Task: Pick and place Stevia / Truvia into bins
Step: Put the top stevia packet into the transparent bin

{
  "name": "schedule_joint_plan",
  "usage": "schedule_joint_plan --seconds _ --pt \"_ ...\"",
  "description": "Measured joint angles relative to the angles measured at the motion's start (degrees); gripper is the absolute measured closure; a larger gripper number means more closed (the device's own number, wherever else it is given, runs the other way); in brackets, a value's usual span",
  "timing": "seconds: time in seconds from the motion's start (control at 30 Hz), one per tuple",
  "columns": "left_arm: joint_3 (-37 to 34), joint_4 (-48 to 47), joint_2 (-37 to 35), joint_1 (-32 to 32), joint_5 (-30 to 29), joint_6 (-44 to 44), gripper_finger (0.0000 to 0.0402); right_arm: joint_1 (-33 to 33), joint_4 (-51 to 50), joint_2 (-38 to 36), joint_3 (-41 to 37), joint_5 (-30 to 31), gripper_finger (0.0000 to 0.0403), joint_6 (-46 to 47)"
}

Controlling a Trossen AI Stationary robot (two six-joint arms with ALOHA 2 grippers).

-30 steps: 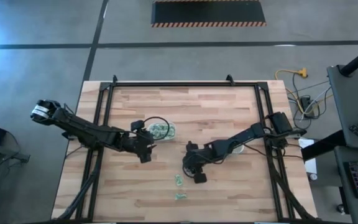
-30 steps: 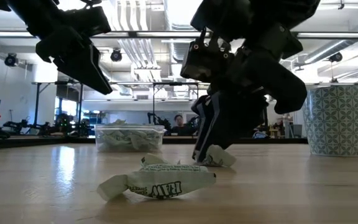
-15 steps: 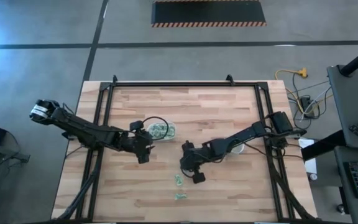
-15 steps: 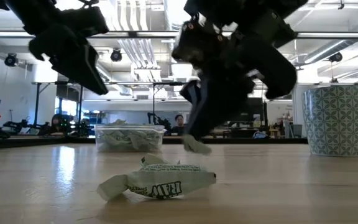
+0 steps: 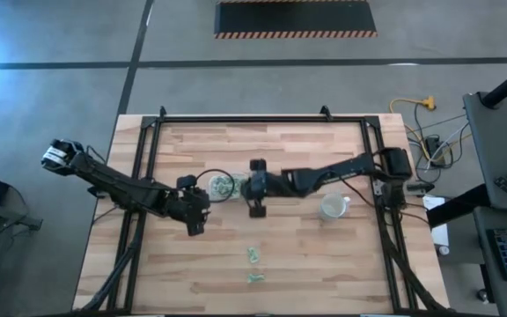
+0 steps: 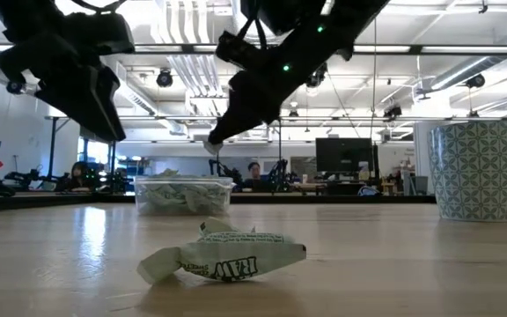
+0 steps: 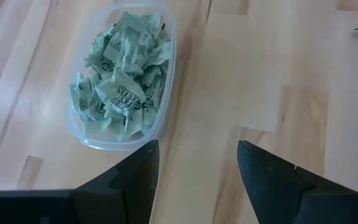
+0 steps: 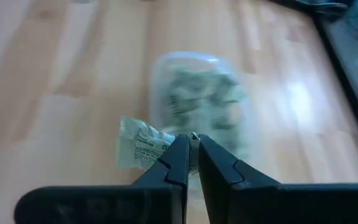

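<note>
Clear tub [image 7: 165,81] already holds many packets. Right tool [image 8: 192,144], pinching one packet [image 8: 140,149], hangs near it; left tool [image 7: 197,165] waits wide. Two packets [image 5: 253,255] remain on the tabletop [image 5: 306,264].

Right gripper [image 5: 255,210] at table centre, arm stretched left, fingers pinched. Left gripper [image 5: 194,227] left of it, fingers apart.

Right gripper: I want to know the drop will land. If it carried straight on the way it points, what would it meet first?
Probably the clear tub of packets: the right gripper, shut on a packet, points at it, though depth is unclear.
</note>
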Motion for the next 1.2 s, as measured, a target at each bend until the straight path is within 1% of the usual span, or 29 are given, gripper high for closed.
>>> schedule_joint_plan --seconds 0.07,0.13,0.27,0.33,0.43,0.53,0.6,0.73,0.97,1.2 --pt "0.0 -0.1 0.0 -0.2 0.0 0.0 0.0201 -2.1 1.2 0.0 0.0 -0.1 0.0385 -0.1" --pt "0.0 -0.1 0.0 -0.3 0.0 0.0 0.0201 -4.1 1.5 0.1 -0.1 -1.3 0.0385 -0.2" --pt "0.0 -0.6 0.0 -0.3 -0.2 0.2 0.0201 -7.2 2.2 0.1 -0.5 -7.6 0.0385 0.0" --pt "0.0 -1.1 0.0 -0.3 -0.2 0.2 0.0201 -7.9 2.3 0.1 -0.5 -9.3 0.0385 0.0" --pt "0.0 -1.0 0.0 -0.3 -0.4 0.4 0.0201 -8.0 2.8 0.5 -0.5 -10.1 0.0385 -0.9" --pt "0.0 -1.0 0.0 -0.2 -0.4 0.5 0.0201 -8.0 3.7 2.5 -0.6 -13.5 0.0385 -2.1" --pt "0.0 -1.0 0.0 -0.2 -0.4 0.4 0.0201 -8.0 3.5 4.1 -0.3 -13.4 0.0385 -2.9" --pt "0.0 -1.0 0.0 -0.3 -0.4 0.0 0.0201 -8.2 3.3 4.8 0.0 -10.2 0.0385 -2.3" --pt "0.0 -1.0 0.0 -0.5 -0.4 -0.1 0.0201 -8.3 3.5 4.2 0.2 -10.0 0.0385 -3.1" --pt "0.0 -1.0 0.0 -0.5 -0.4 -0.1 0.0201 -8.5 2.7 4.6 0.2 -8.9 0.0385 -6.6"
